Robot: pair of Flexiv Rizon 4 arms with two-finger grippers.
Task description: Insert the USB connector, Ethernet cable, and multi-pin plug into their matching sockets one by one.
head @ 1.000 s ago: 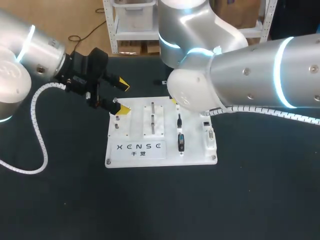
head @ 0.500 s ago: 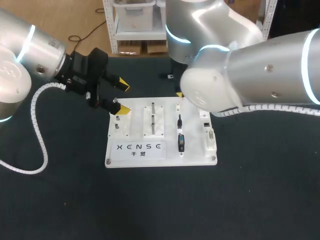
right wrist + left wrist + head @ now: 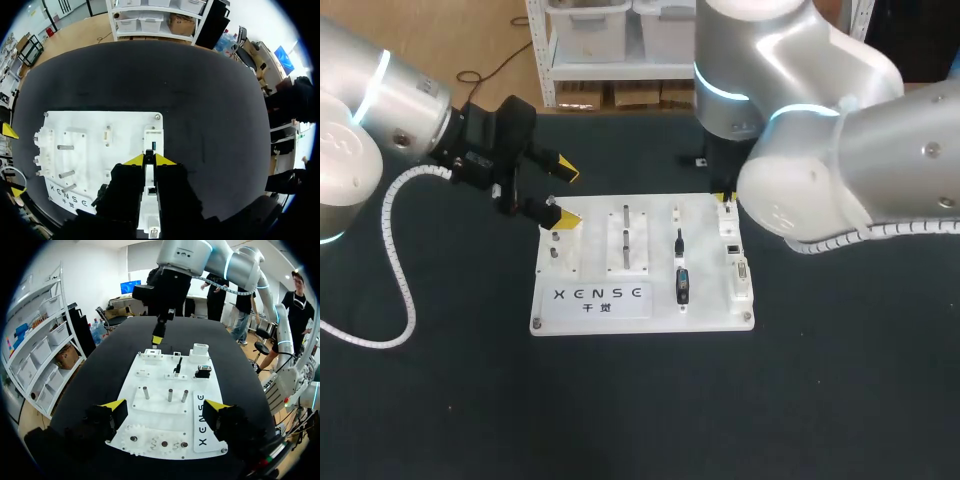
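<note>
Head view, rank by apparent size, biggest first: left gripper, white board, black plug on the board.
1. white board
2. left gripper, though it may sit nearer the camera, which inflates it
3. black plug, clearly smallest

Even overhead room light falls on the dark table (image 3: 840, 400), which soaks it up and shows almost no shadow. The white board (image 3: 590, 312) reads as the brightest surface against the cloth, close to washed out in the right wrist view. Broad soft highlights glare on the silver shells of the left arm (image 3: 360, 110) and right arm (image 3: 820, 90), and both arms carry glowing blue bands. No hard-edged shadows show in any of the 3 views.
</note>
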